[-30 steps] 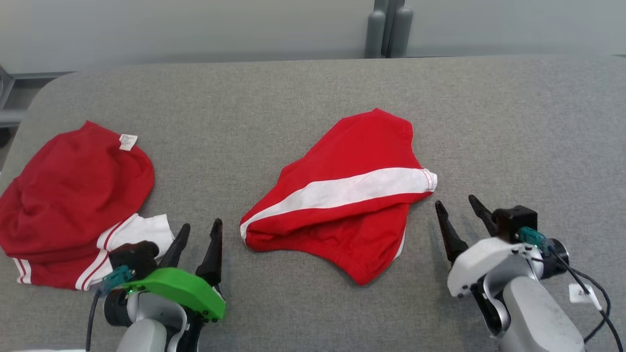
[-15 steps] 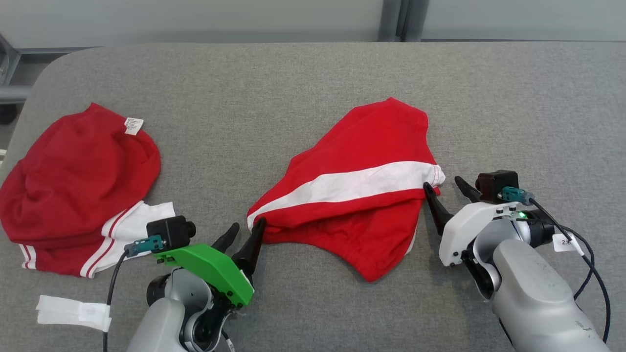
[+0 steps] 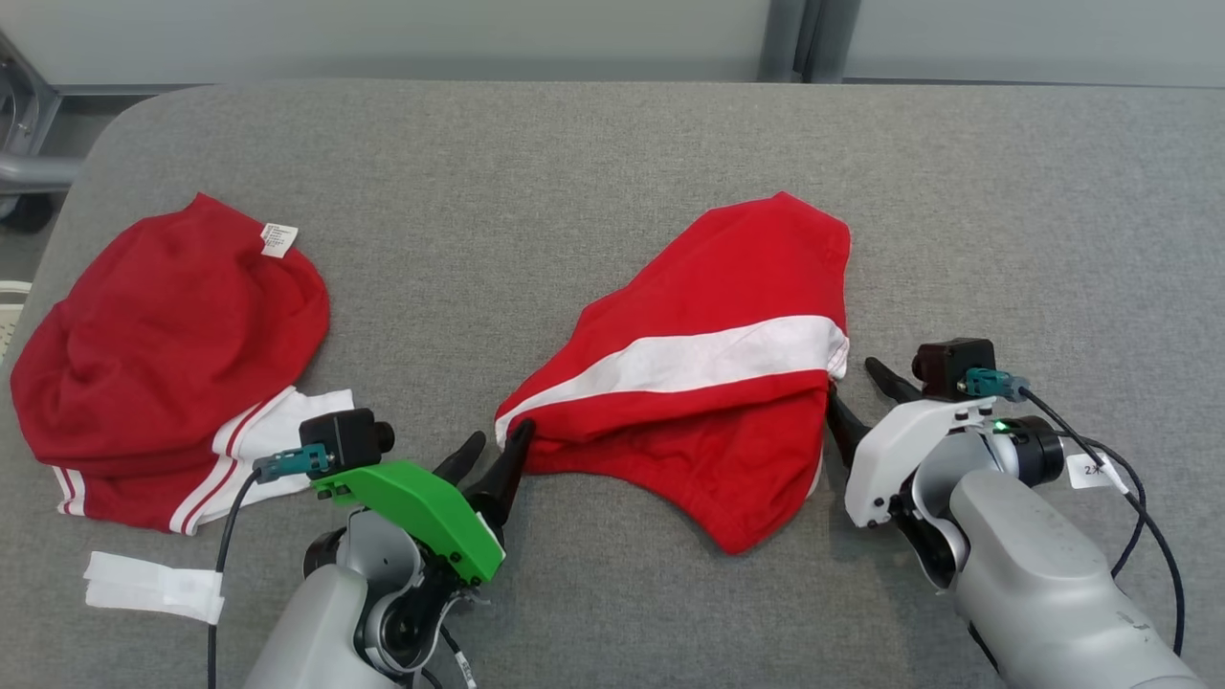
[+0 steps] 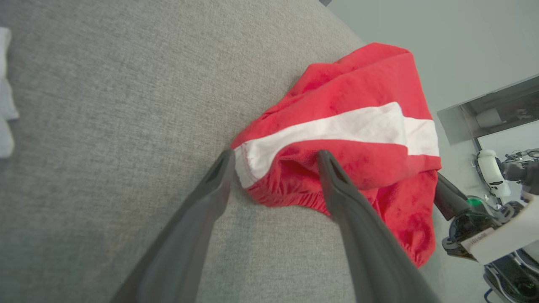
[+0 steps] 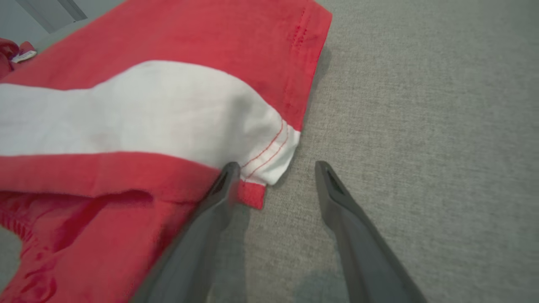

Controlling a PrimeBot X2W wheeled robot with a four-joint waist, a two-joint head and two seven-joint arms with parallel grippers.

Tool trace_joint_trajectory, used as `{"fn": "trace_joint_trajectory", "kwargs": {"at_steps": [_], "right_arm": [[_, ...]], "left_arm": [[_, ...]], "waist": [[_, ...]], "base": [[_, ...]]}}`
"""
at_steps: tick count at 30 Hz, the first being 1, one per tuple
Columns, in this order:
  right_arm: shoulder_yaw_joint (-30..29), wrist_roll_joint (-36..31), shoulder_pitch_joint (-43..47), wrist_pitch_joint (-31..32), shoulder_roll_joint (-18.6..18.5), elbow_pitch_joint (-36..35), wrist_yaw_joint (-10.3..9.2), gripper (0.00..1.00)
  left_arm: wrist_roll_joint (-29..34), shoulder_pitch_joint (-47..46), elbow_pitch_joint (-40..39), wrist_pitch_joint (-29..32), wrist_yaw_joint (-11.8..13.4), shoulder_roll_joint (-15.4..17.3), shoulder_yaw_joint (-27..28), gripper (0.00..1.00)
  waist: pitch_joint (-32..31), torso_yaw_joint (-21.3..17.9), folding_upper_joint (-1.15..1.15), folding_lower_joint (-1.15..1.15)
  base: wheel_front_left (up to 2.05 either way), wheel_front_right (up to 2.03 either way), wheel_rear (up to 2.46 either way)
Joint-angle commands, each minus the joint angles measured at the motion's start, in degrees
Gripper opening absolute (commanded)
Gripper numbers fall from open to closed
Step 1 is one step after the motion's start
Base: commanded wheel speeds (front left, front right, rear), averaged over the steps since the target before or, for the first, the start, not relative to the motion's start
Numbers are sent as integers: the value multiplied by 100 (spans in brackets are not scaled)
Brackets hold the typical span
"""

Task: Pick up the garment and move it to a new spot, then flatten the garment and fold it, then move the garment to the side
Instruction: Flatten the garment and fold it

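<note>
Closing in over the last second, you are now meeting the crumpled red cloth garment with a white band (image 3: 727,277) from both sides; it is lying midway across the grey fabric-covered table (image 3: 574,163). Your left gripper (image 3: 500,433) is standing wide, its fingers (image 4: 202,202) straddling the garment's near-left corner where the band ends. Your right gripper (image 3: 851,378) is also spread, one finger touching the right hem, the other over bare table just beside it. Nothing is being gripped yet, so you are probably setting up the pick-up; the lift and move are still ahead of you.
</note>
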Motion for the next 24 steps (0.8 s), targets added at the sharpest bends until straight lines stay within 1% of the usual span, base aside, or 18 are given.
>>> {"fn": "trace_joint_trajectory", "kwargs": {"at_steps": [1,2,3,5,6,9,13,14,15,16,24], "right_arm": [[50,59,-45,-52,-51,26,0,48],[116,121,-47,-57,-78,39,0,46],[182,185,-59,-69,-100,47,0,37],[316,310,-82,-107,-138,43,0,6],[391,360,-89,-115,-160,29,0,0],[568,540,-117,-196,-242,-11,0,0],[749,711,-164,-257,-323,47,0,0],[784,740,-186,-273,-340,61,0,26],[810,779,-204,-288,-351,83,0,57],[832,818,-225,-300,-354,102,0,100],[1011,1264,-363,-361,-383,4,0,100]], "left_arm": [[-39,-103,30,-39,-18,12,21,100],[-120,-126,68,-46,-18,7,50,100],[-239,-146,103,-54,-18,-3,99,100],[-429,-190,173,-48,-18,-24,200,100],[-518,-215,231,-59,-18,-29,261,100],[-623,-304,416,-79,-15,-14,351,100],[-624,-420,686,-42,-10,15,335,100],[-635,-449,734,-55,-10,15,342,100],[-642,-471,784,-71,-10,14,346,100],[-645,-496,830,-83,-11,11,343,100],[-679,-633,966,-151,-15,-18,215,100]], "waist": [[-9,-11,0,-1],[-14,-21,0,-1],[-18,-34,0,-1],[-23,-55,0,-1],[-22,-65,0,-1],[-11,-97,0,-1],[-2,-126,0,-1],[0,-133,0,-1],[6,-141,0,-1],[17,-145,0,-1],[73,-121,0,-1]], "base": [[0,0,0],[0,0,0],[0,0,0],[0,0,0],[0,0,0],[0,0,0],[0,0,0],[0,0,0],[0,0,0],[0,0,0],[0,0,0]]}}
